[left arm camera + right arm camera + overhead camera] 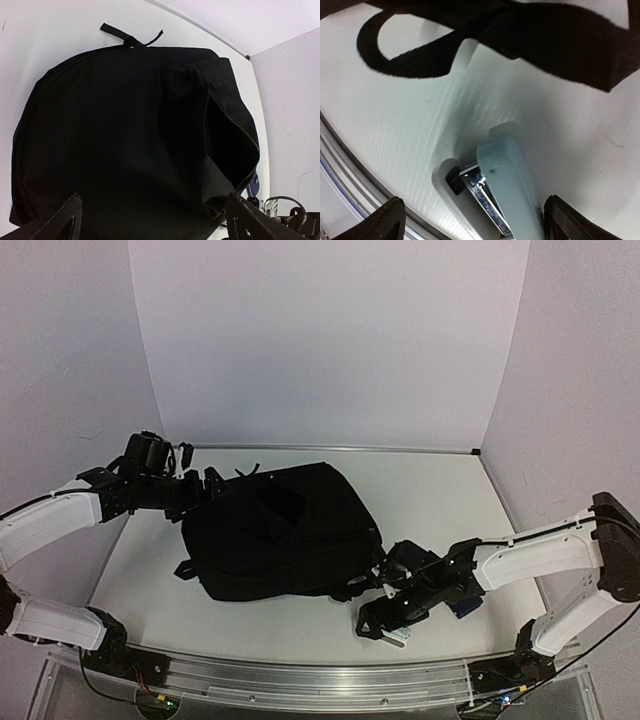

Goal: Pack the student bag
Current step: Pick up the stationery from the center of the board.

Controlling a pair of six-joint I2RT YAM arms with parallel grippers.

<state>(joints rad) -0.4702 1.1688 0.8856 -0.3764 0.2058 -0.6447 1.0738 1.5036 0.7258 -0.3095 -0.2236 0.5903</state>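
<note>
The student bag (280, 530) is a large black backpack lying flat in the middle of the table. It fills the left wrist view (115, 140), with a front pocket (225, 145) gaping open. My left gripper (213, 483) is open and empty at the bag's far left edge, well above the fabric (150, 227). My right gripper (377, 625) is open, low over the table off the bag's near right corner. A pale blue stapler (506, 192) lies on the table between its spread fingers, nearer the right one. It also shows in the top view (396, 637).
A black strap loop (415, 55) of the bag lies on the table just beyond the stapler. A dark blue object (463, 608) sits by the right arm; it also shows past the bag's edge in the left wrist view (254, 186). The metal front rail (300, 675) runs close in front of the right gripper.
</note>
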